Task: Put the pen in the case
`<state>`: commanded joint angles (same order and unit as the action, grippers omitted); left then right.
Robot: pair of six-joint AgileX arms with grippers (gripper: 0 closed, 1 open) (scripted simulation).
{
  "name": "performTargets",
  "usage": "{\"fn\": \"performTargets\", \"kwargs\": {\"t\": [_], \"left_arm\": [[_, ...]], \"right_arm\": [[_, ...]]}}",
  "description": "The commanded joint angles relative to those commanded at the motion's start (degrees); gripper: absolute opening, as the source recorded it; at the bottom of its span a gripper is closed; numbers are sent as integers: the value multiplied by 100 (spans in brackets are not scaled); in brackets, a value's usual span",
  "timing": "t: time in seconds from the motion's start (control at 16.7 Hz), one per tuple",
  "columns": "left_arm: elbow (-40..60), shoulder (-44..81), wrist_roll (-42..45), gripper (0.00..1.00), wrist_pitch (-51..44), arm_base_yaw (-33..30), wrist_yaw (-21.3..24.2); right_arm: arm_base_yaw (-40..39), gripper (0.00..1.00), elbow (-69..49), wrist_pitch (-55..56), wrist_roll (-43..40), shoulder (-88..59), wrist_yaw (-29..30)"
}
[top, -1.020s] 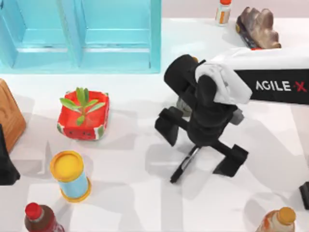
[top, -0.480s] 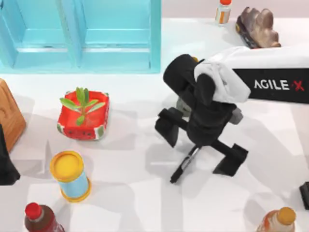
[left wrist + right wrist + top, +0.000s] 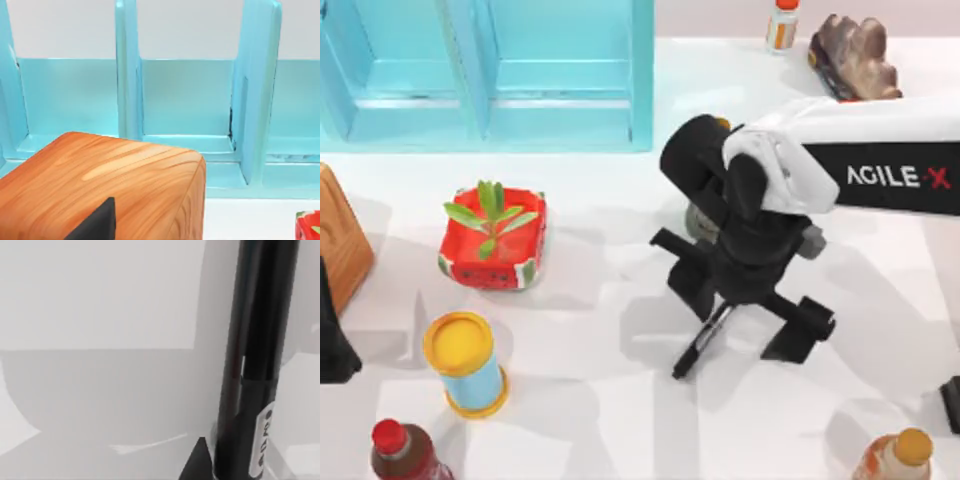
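The slim black pen (image 3: 703, 345) lies slanted on the white table near the middle. My right gripper (image 3: 745, 303) hangs right over its upper end, open, with one finger on each side of the pen and apart from it. In the right wrist view the pen (image 3: 254, 340) runs close past a dark fingertip (image 3: 199, 462). The light blue case (image 3: 490, 70) stands at the back left, and the left wrist view shows its compartments (image 3: 185, 100). My left gripper (image 3: 332, 345) is parked at the table's left edge.
A watermelon-patterned pot with a plant (image 3: 492, 240) and a yellow-lidded can (image 3: 467, 365) stand left of the pen. A wooden block (image 3: 340, 235) sits at the left edge. Bottles (image 3: 405, 450) (image 3: 895, 455) stand at the front, and a brown object (image 3: 855, 55) at the back right.
My right gripper's fingers have drawn closer together around the pen, the finger on the left most of all. The pen has not moved.
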<state>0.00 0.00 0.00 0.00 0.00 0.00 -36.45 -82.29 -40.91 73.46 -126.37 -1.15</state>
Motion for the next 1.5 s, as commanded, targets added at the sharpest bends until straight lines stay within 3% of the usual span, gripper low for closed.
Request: {"fn": "performTargets", "kwargs": {"t": [0.12, 0.18, 0.6, 0.66, 1.14, 1.5], "left_arm": [[0, 0, 0, 100, 0, 0, 0], [0, 0, 0, 100, 0, 0, 0], [0, 0, 0, 100, 0, 0, 0], [0, 0, 0, 100, 0, 0, 0], [0, 0, 0, 100, 0, 0, 0], [0, 0, 0, 100, 0, 0, 0]], "right_arm": [[0, 2, 0, 0, 0, 0, 0], [0, 0, 0, 0, 0, 0, 0], [0, 0, 0, 0, 0, 0, 0], [-98, 0, 61, -723, -129, 504, -11], [-832, 0, -664, -1509, 53, 984, 172], [-203, 0, -1361, -2653, -105, 1149, 44]]}}
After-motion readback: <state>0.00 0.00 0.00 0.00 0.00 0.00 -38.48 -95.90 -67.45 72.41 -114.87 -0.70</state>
